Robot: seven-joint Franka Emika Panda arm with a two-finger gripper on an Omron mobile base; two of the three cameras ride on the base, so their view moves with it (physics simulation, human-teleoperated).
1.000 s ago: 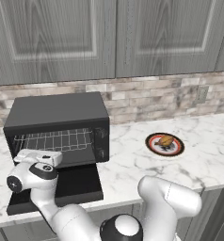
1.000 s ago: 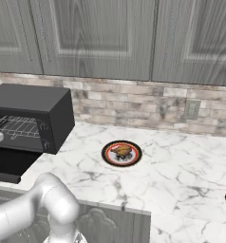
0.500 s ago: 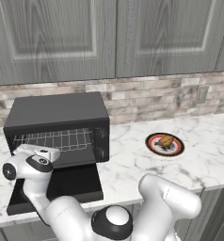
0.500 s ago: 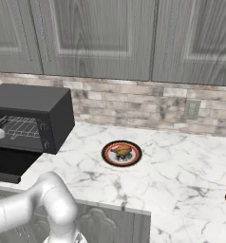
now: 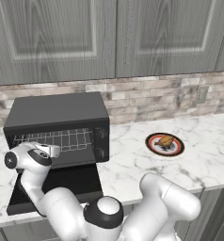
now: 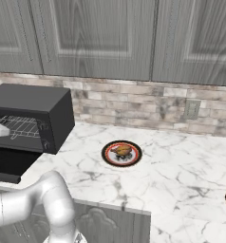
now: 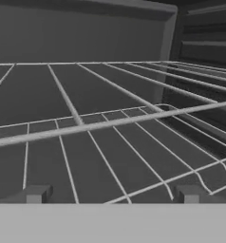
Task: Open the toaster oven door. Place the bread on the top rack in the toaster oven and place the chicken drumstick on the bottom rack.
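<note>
Toaster oven (image 5: 57, 127) sits at the left end of the marble worktop (image 5: 132, 167) with its door (image 5: 57, 188) folded down flat in front of it, so the first step looks done. The claw (image 7: 110, 194) hangs just inside the mouth of the oven, its two dark tips spread wide with nothing between them, looking along the wire racks (image 7: 110, 121). The bread and the chicken drumstick are too small to tell apart here; a brownish lump of food (image 6: 122, 151) lies on a round red-rimmed plate (image 6: 107, 156), well apart from the oven to its right. The main risk now is in backing out: the hand is low over the open door and close under a rack, so a careless lift or swing could catch a wire and drag the rack, or knock the door. Later, mixing up the two foods, or the two racks, would spoil the task.
</note>
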